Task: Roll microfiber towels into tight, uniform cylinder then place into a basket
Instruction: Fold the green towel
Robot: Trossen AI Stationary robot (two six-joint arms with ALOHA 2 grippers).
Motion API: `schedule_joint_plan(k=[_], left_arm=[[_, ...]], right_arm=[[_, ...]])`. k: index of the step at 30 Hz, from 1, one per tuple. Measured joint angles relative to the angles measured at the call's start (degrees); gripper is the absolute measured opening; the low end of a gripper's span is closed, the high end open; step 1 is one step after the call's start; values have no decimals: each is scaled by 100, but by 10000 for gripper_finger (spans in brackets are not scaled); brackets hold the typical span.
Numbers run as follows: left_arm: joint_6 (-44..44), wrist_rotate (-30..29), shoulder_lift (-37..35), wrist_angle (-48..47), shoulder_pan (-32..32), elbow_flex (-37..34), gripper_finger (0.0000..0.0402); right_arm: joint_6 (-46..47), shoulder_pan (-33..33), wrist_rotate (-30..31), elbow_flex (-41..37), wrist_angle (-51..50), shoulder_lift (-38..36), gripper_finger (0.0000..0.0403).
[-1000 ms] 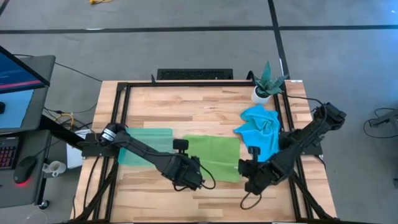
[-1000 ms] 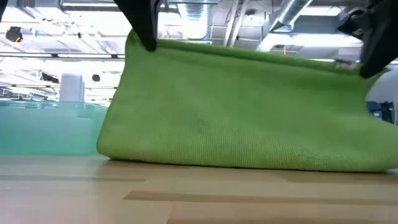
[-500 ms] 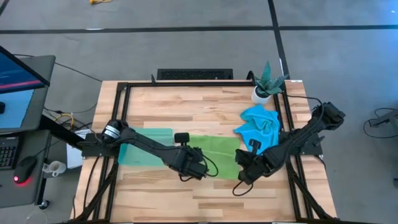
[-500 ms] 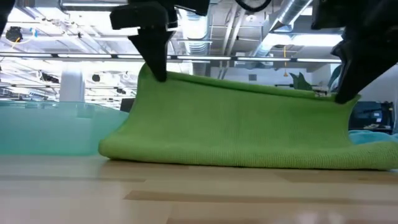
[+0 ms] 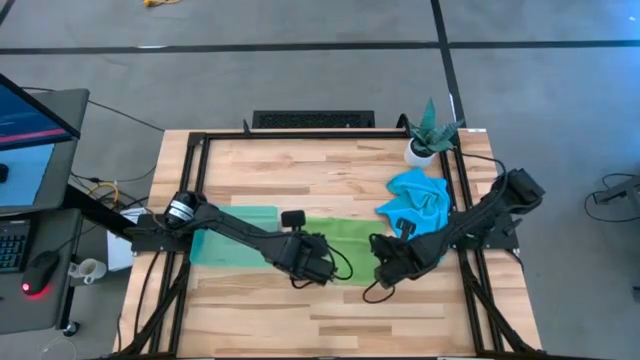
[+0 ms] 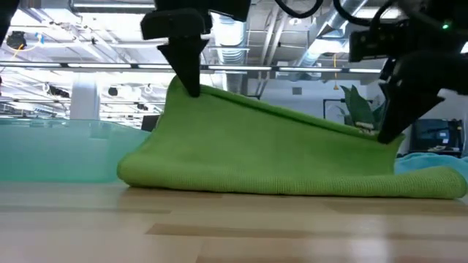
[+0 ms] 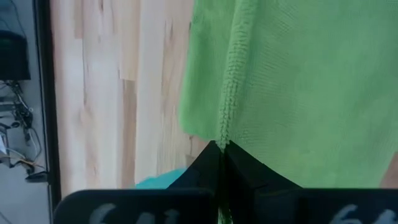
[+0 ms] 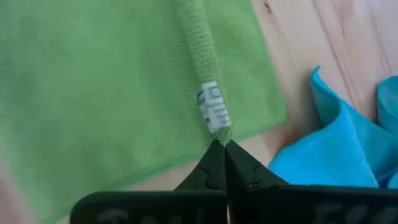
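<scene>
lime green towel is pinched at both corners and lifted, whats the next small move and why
Probably carry the lifted edge of the lime green microfiber towel further across and lay it down: the left gripper and right gripper each pinch a corner, the far half lies on the wooden table, and the fold isn't closed.

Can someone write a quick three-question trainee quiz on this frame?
1. True or false: both end effectors are shut on the green towel.
2. Which towel lies crumpled beside the potted plant? A) green B) blue C) neither
3. Fill in: the raised edge of the green towel sits higher at the ___ end effector.

Key
1. True: left end effector and right end effector each pinch its edge.
2. B, the blue towel.
3. Left.
</scene>
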Motion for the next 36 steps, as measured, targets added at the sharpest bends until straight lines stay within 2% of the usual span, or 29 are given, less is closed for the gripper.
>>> schedule_joint_plan(k=[6,17,36], left_arm=[[109,-60,0,449,87,-263,0],[34,-132,0,608,201,-750,0],[250,-94,0,771,203,-767,14]], right_arm=[[102,-151,-18,0,-15,84,6],[139,-154,59,0,23,82,6],[151,-393,111,2,52,82,7]])
